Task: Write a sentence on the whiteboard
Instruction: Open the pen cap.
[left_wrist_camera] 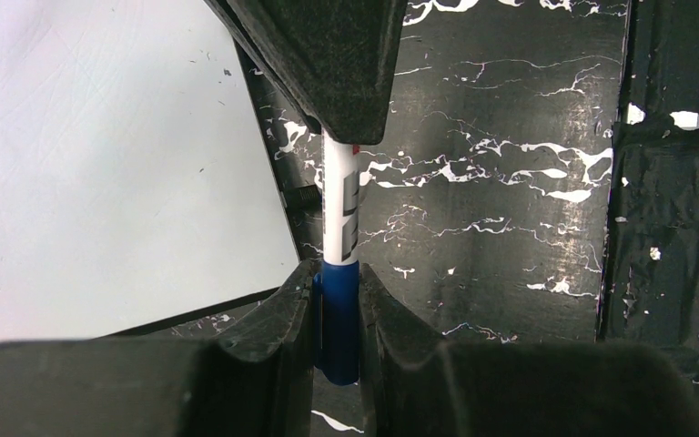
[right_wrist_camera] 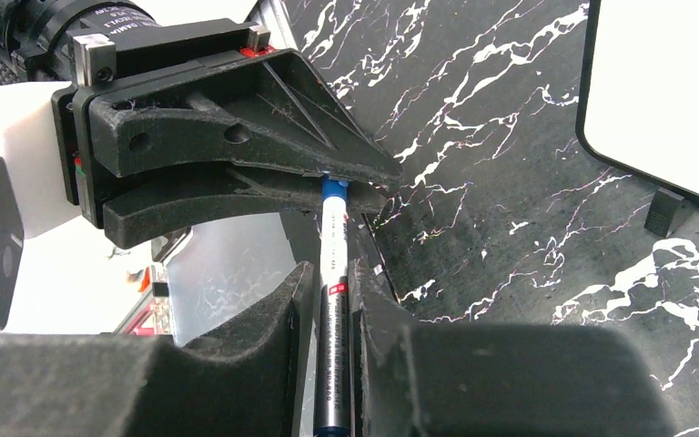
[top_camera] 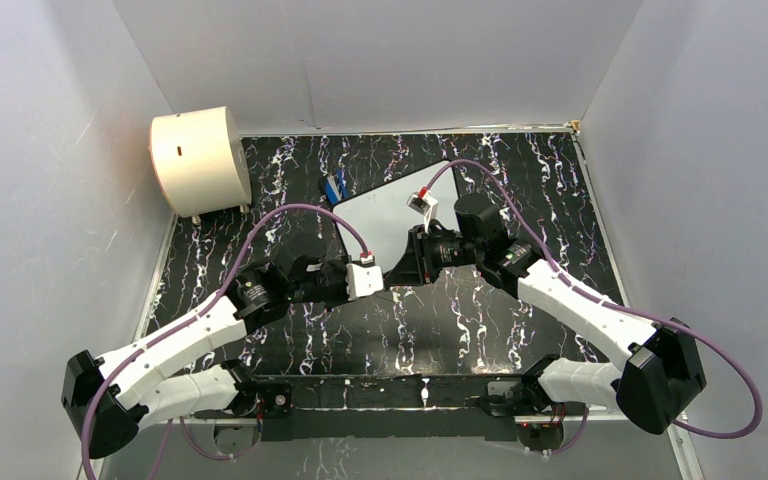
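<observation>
The two arms meet over the middle of the bench (top_camera: 520, 190), each holding one end of the same marker (right_wrist_camera: 332, 237). The left end effector (left_wrist_camera: 337, 300) is pinched tight on its blue cap (left_wrist_camera: 337, 328), and the right end effector (right_wrist_camera: 332, 291) is closed around the white barrel. Held end to end like that, I'd guess they mean to pull the cap off. The whiteboard (top_camera: 385, 205) lies flat just at 12 o'clock of them, with no writing that I can see.

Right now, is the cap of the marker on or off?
On. In the left wrist view the blue cap meets the white barrel with no gap, and no writing tip shows.
</observation>
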Action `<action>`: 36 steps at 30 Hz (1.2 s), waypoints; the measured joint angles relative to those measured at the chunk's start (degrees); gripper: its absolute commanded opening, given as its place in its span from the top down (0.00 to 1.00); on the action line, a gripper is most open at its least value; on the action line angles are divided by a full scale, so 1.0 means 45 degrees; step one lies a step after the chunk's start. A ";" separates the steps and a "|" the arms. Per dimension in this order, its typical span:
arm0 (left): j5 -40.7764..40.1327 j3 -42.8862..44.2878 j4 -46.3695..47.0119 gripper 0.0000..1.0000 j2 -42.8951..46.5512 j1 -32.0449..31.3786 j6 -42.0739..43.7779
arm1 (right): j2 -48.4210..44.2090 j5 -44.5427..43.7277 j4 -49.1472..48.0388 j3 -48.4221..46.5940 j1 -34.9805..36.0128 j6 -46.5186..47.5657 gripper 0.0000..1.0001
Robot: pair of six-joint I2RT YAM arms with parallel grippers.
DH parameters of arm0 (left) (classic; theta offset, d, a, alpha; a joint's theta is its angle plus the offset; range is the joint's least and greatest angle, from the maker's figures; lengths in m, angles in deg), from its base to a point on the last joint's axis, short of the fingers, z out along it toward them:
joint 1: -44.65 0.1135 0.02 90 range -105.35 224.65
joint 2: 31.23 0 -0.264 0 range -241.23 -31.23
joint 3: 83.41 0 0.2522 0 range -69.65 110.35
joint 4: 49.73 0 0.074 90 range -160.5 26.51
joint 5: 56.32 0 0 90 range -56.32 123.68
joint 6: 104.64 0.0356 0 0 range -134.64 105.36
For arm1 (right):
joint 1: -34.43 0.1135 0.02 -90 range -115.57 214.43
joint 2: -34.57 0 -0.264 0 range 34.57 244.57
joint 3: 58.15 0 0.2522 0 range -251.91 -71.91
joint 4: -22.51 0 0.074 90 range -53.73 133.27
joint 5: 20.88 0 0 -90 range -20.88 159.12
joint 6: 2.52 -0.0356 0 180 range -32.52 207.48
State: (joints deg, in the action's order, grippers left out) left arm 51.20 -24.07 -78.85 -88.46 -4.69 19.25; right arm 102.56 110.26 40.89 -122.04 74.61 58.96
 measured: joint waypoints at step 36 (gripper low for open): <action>0.0534 0.0000 0.0641 1.00 0.0102 -0.0112 0.0117 | -0.1239 -0.0272 0.1039 0.0000 0.0000 0.1039 1.00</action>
State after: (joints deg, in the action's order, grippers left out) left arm 53.60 -24.07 -75.96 -88.01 -5.20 19.78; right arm 96.99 109.04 45.57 -122.04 74.61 63.64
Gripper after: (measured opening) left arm 0.162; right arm 0.213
